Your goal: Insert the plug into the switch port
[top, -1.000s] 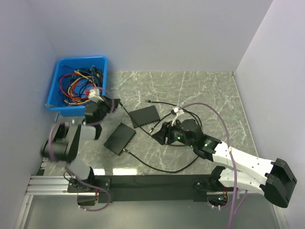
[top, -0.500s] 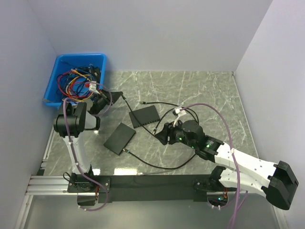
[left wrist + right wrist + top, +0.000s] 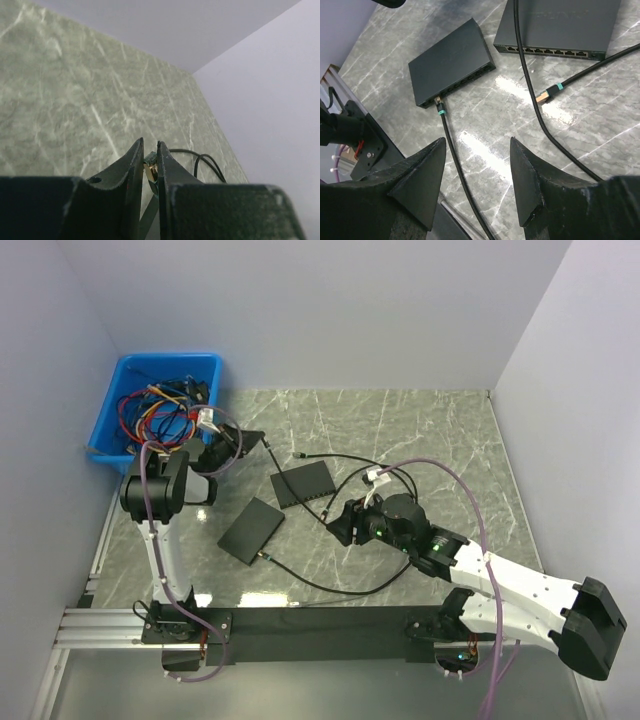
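**Left hand pinches a plug in the air; right hand hangs open over the switches**

Only the left wrist view shows the grip. The left hand (image 3: 149,146) has its fingers drawn almost together on a small gold-tipped plug (image 3: 150,172), and a black cable (image 3: 202,161) loops over the marbled surface (image 3: 75,110) behind it. From above, that detail is too small to read. There the left hand (image 3: 250,437) points right, held up beside the blue bin (image 3: 112,430) of coloured wires, on an arm that rises steeply from its base.

The right wrist view gives the port detail. The front switch (image 3: 452,70) already has a cable plugged into its near corner. The rear switch (image 3: 560,22) turns its row of ports toward the camera. A loose plug (image 3: 547,93) with a teal collar lies on the surface in front of those ports.

The right hand (image 3: 477,147) has its fingers spread wide and holds nothing. From above, the right hand (image 3: 338,523) is low, just right of the front switch (image 3: 252,530) and below the rear switch (image 3: 303,483), and its arm reaches in from the lower right.
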You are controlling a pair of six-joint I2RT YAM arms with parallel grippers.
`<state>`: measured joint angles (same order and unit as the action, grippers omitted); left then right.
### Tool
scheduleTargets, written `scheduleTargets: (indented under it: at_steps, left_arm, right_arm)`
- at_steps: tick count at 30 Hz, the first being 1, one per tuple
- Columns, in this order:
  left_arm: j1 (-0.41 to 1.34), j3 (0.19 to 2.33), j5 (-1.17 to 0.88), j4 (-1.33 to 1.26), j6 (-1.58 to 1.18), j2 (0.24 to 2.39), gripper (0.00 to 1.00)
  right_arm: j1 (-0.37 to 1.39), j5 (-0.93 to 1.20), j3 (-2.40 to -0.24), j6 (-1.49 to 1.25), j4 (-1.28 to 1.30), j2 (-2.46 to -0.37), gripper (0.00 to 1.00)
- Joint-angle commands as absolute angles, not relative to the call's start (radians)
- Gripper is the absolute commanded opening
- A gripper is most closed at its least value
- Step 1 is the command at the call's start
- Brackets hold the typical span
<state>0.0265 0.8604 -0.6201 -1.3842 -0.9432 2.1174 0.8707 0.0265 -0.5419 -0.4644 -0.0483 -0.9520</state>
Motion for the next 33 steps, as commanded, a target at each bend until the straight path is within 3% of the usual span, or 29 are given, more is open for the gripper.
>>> scheduleTargets:
  at_steps: [1, 7, 11, 12, 16, 24, 33]
  left_arm:
    - [-0.008, 0.874, -0.569, -1.285, -0.959, 2.152, 0.01]
    - [-0.008, 0.766, -0.624, -1.396, -1.026, 1.947, 0.01]
    - [-0.011, 0.718, -0.582, -1.127, -0.912, 1.705, 0.01]
    - [-0.009, 0.732, -0.562, -0.924, -0.881, 1.610, 0.01]
    - [0.052, 0.772, -0.396, -0.536, -0.769, 1.406, 0.01]
    - [0.139, 0.733, -0.186, -0.223, -0.902, 1.145, 0.00]
    - [0.365, 0.782, -0.100, 0.061, -0.956, 1.054, 0.00]
  right_arm:
    - [0.868, 0.012, -0.532, -0.445, -0.072, -0.927, 0.61]
    - [0.868, 0.005, -0.532, -0.443, -0.049, -0.900, 0.61]
    - [0.870, 0.002, -0.540, -0.442, -0.044, -0.894, 0.61]
    - [0.870, 0.002, -0.543, -0.436, -0.044, -0.894, 0.61]
    - [0.873, -0.032, -0.592, -0.410, -0.025, -0.914, 0.61]
    - [0.902, -0.069, -0.817, -0.348, -0.008, -1.034, 0.61]
    - [0.951, -0.176, -1.110, -0.244, 0.018, -1.308, 0.61]
